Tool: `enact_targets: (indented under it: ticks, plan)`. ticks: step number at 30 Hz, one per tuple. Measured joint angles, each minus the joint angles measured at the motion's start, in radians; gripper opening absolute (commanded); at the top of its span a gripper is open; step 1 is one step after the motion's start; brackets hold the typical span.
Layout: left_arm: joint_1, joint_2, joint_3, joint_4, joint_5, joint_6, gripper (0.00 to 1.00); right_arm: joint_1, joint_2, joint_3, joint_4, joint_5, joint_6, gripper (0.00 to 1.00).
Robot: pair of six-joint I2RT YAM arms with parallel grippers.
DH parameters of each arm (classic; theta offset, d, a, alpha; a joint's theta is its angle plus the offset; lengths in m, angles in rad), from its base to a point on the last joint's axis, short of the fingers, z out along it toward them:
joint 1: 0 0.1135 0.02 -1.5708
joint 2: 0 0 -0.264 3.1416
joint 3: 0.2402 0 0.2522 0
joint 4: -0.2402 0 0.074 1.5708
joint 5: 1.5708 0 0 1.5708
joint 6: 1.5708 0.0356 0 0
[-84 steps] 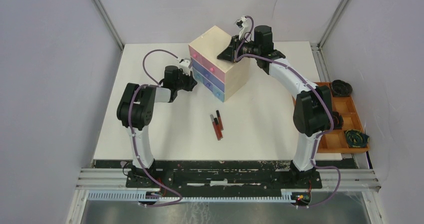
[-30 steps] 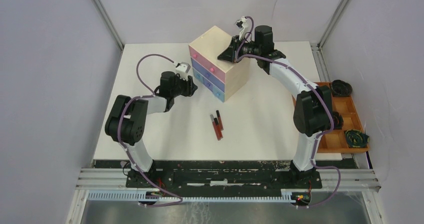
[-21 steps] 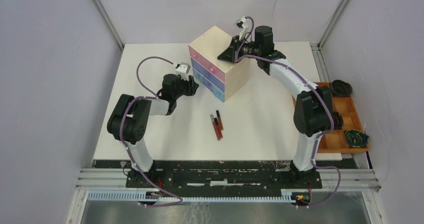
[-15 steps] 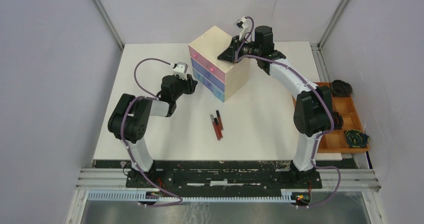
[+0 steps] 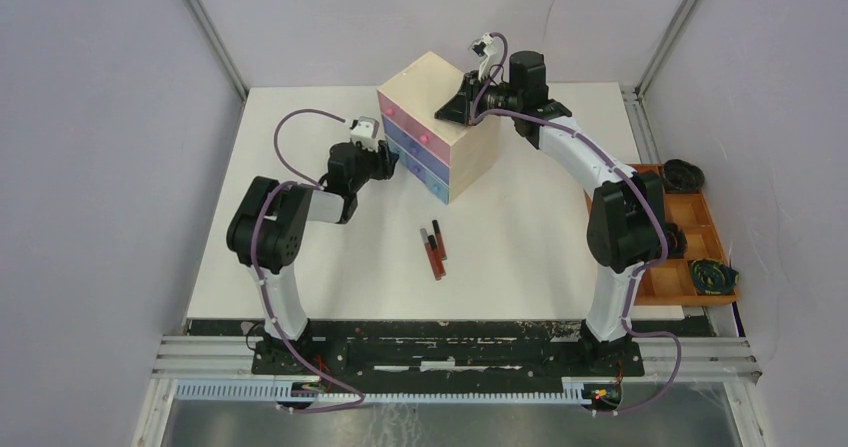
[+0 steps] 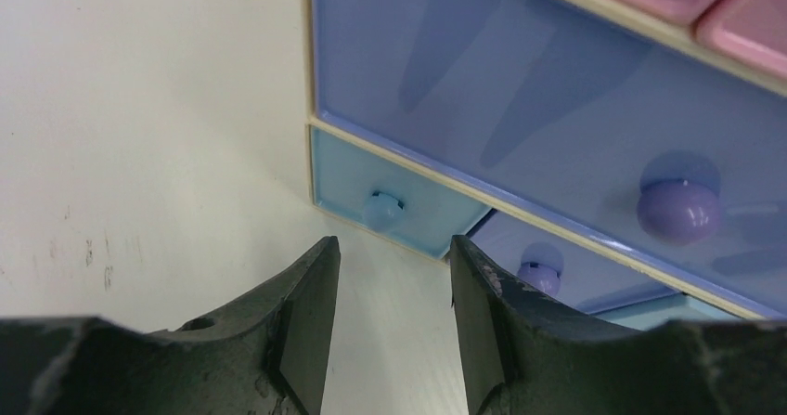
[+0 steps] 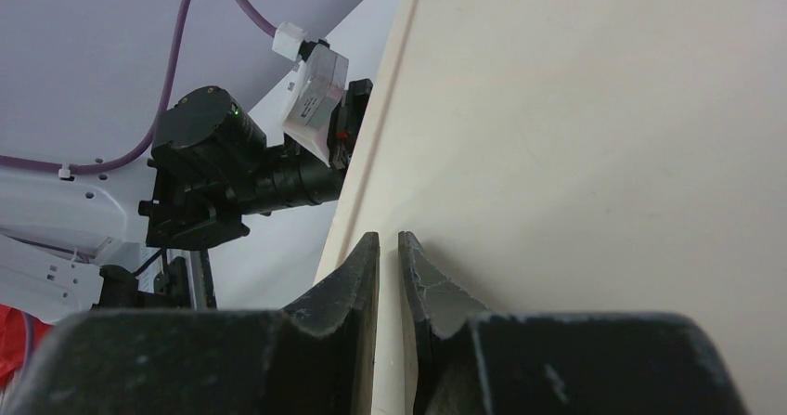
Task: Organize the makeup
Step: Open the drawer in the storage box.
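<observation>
Three slim tubes of makeup (image 5: 433, 250), red and black, lie side by side on the white table in front of the beige drawer box (image 5: 425, 82). My left gripper (image 5: 386, 163) hovers low at the box's left front corner. Its jaws are open and empty (image 6: 394, 259), and a small light-blue drawer knob (image 6: 382, 209) sits just beyond the tips. A purple knob (image 6: 679, 211) shows on the bluish drawer to the right. My right gripper (image 5: 452, 108) rests on the box's top (image 7: 603, 136), its fingers nearly together with nothing between them (image 7: 390, 239).
An orange-brown tray (image 5: 694, 222) holding dark coiled items sits off the table's right edge. The table's left edge and rear metal frame posts border the workspace. My left arm's wrist (image 7: 223, 169) shows past the box edge in the right wrist view.
My left arm has raised its gripper a little beside the box's lower drawers, and the jaws have opened about halfway. The right arm and the tubes have not moved.
</observation>
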Motion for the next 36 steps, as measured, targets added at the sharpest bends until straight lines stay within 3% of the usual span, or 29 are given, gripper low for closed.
enact_targets:
  ticks: [15,22,31,36]
  plan:
    - [0.006,0.068,0.165,-0.193,0.019,0.001,0.60,0.000,0.001,0.004,-0.006,0.001,-0.005,0.19]
    - [0.008,0.081,0.205,-0.275,0.033,0.002,0.57,0.000,0.001,0.004,-0.006,0.001,-0.008,0.19]
    - [-0.037,0.015,0.005,-0.154,0.137,0.040,0.62,0.000,0.005,0.010,-0.012,0.000,-0.006,0.19]
    - [-0.088,-0.006,0.005,-0.130,0.188,0.068,0.63,0.000,0.005,0.010,-0.011,0.000,-0.004,0.19]
